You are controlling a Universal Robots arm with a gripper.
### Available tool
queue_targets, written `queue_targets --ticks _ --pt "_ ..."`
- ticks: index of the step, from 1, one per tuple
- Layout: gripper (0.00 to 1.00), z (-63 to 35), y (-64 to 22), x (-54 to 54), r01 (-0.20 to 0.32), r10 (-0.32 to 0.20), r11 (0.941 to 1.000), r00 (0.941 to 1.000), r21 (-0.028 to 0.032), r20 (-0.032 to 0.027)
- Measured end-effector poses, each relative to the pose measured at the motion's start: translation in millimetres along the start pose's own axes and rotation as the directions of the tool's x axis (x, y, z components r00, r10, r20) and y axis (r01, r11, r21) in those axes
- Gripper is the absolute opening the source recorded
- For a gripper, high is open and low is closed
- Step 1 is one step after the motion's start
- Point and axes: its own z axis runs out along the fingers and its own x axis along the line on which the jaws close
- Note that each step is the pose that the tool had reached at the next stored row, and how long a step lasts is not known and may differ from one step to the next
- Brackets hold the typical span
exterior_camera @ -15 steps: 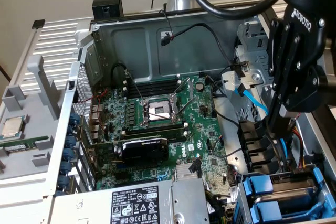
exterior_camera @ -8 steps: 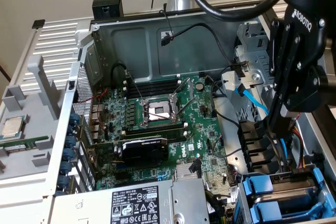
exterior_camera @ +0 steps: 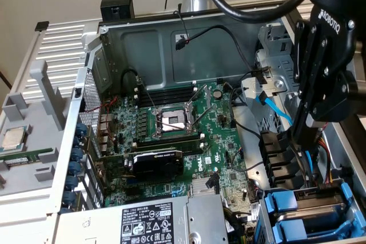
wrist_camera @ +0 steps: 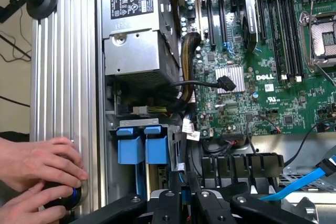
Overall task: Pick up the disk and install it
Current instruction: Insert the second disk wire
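Inside the open computer chassis [exterior_camera: 114,44], painted grey sheet-metal walls surround a glossy green motherboard [exterior_camera: 189,135] with a bare square processor socket [exterior_camera: 171,121] under its metal latch frame. Black graphics card [exterior_camera: 157,161] lies across the board; boxy silver power supply [exterior_camera: 154,221] carries a printed white label.

Gripper [exterior_camera: 300,135]: matte black, jointed links, hanging over the drive bays at the exterior view's right. Fingers drawn nearly together; nothing visibly held between them. In the wrist view the gripper [wrist_camera: 190,203] shows as black linkage with round pivot bolts, its base cut off by the frame edge.

Disk [exterior_camera: 311,215]: seated in the bay, only bright blue moulded plastic carrier handles and a strip of grey metal visible; label hidden. Wrist view shows the disk [wrist_camera: 143,148] as two blue tabs side by side, body hidden in the cage.

Thin blue data cable [exterior_camera: 274,107] runs past the gripper. A person's hands [wrist_camera: 37,177] rest on a dark round knob with a blue ring [wrist_camera: 71,196] beside a ribbed aluminium rail [wrist_camera: 63,77].
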Motion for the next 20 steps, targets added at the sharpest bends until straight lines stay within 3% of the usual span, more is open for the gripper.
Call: queue_targets --ticks 11,12,16,17,20 --pt "0.16 0.2 0.0 0.5 0.000 0.000 1.0000 1.0000 -0.0002 0.0017" --pt "0.16 0.3 -0.1 1.0 0.001 -0.001 1.0000 1.0000 -0.0004 0.0059" --pt "0.16 -0.2 -0.6 8.3 0.005 -0.005 1.0000 0.9993 -0.0028 0.0366" --pt "0.16 -0.8 -0.7 10.7 0.006 -0.006 1.0000 0.9992 -0.0030 0.0404" --pt "0.16 -2.7 -1.1 18.9 0.006 -0.006 1.0000 0.9990 -0.0032 0.0437"
